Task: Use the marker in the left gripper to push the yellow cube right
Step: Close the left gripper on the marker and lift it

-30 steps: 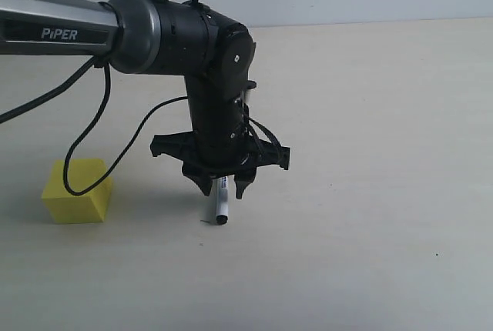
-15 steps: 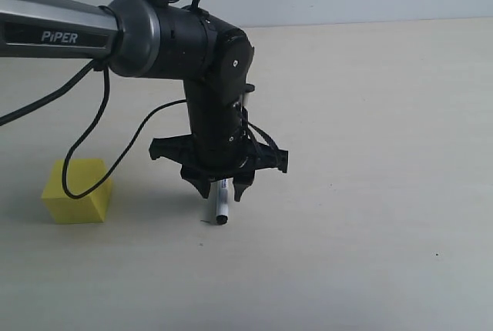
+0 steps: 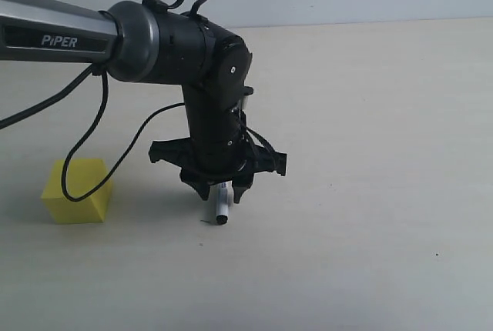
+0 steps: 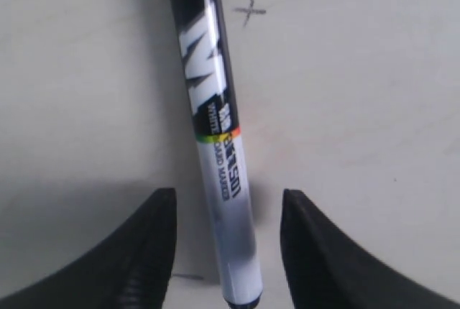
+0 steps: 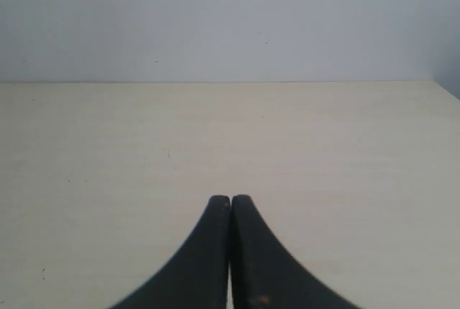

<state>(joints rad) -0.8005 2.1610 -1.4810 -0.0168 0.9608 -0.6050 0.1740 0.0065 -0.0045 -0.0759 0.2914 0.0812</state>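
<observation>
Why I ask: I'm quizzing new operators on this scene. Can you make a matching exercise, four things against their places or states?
Things:
1. yellow cube
2. marker
3. left gripper
4. right gripper

Places or states:
A. fingers pressed together
B. open, one finger on either side of the marker
C. on the table, well left of the marker in the exterior view
D. between two black fingers, a gap on each side

Pairs: 1-C, 2-D, 3-B, 4-A
</observation>
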